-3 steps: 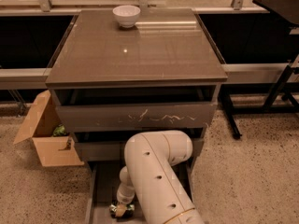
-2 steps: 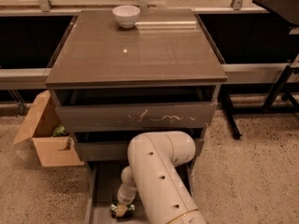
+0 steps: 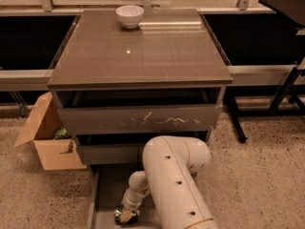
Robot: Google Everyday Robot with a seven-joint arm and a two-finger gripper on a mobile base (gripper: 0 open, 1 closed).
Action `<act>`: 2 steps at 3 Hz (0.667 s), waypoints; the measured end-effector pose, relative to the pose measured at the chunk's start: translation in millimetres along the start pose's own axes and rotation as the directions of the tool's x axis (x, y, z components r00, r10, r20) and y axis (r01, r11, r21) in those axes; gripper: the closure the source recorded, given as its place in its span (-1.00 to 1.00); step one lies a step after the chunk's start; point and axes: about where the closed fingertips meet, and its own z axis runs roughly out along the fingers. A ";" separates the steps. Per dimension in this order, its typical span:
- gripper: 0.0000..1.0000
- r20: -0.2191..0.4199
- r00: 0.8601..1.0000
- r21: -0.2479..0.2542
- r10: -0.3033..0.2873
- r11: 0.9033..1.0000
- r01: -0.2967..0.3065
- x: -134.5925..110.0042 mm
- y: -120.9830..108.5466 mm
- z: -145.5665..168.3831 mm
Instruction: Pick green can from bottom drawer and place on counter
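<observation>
Arm edged right, gripper (image 3: pixel 127 214) on mottled green can (image 3: pixel 118 217)

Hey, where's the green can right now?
In the camera view, the green can is at the bottom edge, left of centre, inside the pulled-out bottom drawer, with the hand down over it.

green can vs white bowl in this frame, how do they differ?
Place: the white bowl sits on the counter near its far edge; the green can is down in the pulled-out bottom drawer. Colour: the bowl is plain white, the can dark green. Contact: the bowl stands free; the gripper is down at the can. Both are small.
</observation>
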 end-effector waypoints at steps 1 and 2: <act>1.00 0.045 0.997 0.093 -0.067 0.994 0.062 12.6 35.4 -24.2; 1.00 0.045 0.997 0.094 -0.067 0.994 0.062 12.6 35.4 -24.3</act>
